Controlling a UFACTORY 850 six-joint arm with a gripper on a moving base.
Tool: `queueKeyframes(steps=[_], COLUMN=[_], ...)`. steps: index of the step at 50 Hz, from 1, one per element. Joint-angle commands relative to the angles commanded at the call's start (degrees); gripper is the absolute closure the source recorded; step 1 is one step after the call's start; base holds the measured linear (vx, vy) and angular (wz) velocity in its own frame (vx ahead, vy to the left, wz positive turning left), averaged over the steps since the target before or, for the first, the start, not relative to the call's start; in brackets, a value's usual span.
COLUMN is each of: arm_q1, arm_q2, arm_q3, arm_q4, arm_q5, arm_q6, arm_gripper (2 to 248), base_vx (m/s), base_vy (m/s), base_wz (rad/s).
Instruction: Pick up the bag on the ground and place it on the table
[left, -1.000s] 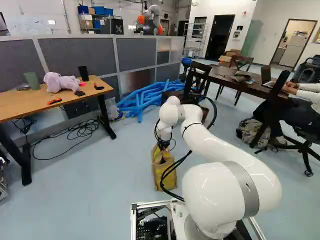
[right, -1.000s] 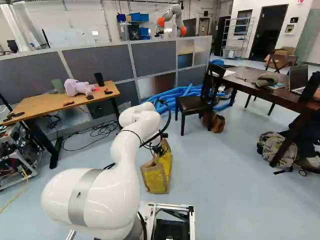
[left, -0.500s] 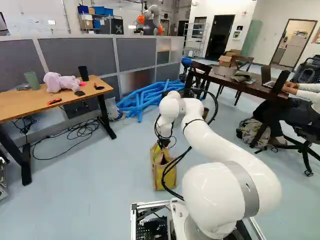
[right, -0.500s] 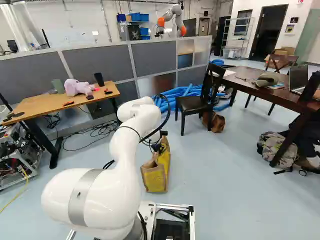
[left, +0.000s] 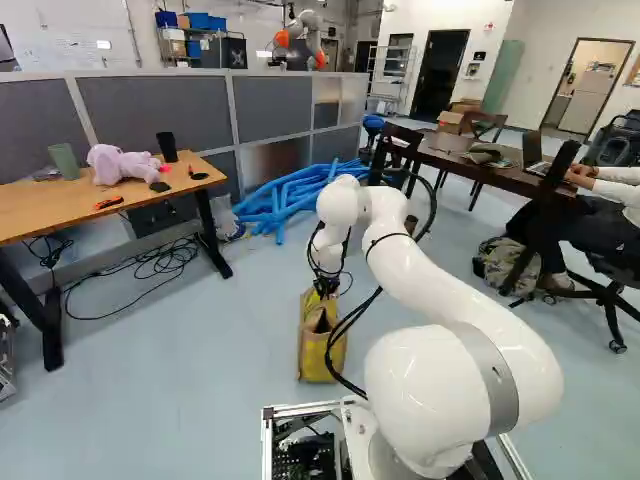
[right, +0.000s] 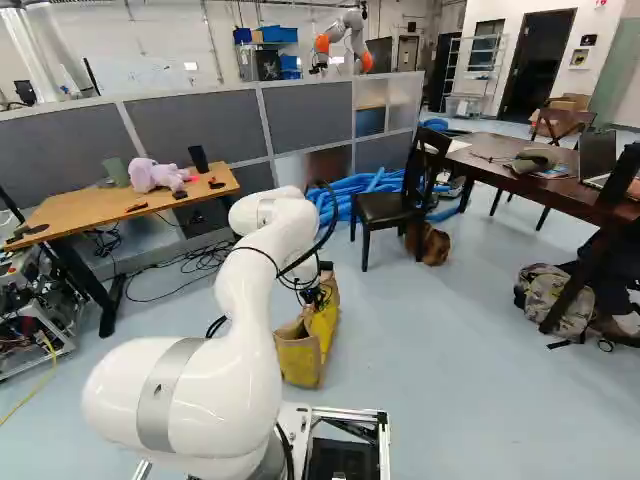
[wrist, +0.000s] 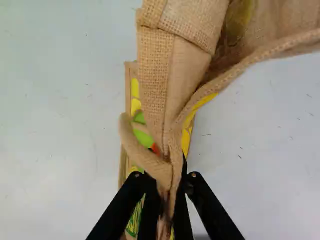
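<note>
The white arm bends forward and down in front of its base, and at its end the black gripper has hold of a tan burlap bag with yellow sides. From the wrist view you can see the gripper has its two fingers drawn in narrow, with the bag's gathered burlap pinched between them; the printed yellow, green and orange side shows beneath. The bag hangs more or less upright, low over the pale blue-grey floor; whether its bottom touches there, I can't tell from here.

Over at the left of the left base view stands a desk with a light wooden top. A lilac-pink plush toy lies toward that tabletop's far edge, a green cylinder beside it, and a black cup near the far right corner. An orange-and-black tool lies by the near edge.

At the right of the right base view there's a dark wooden table, with an olive cap and an open laptop on it. A black wooden chair stands by its left end. A heap of blue tubes lies against the grey partition.
</note>
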Motion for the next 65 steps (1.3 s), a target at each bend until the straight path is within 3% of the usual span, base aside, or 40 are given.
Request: queueKeyframes(steps=[30, 65], arm_q1=[0.16, 0.23], arm_q2=[1.77, 9.79], arm_q3=[4.25, 13.17], arm_q4=[0.00, 0.00], arm_q5=[3.14, 5.62], arm_q6=[0.00, 0.00], arm_gripper=[222, 222], base_vx=[0.000, 0.000], base_vy=[0.000, 0.000], base_wz=[0.000, 0.000])
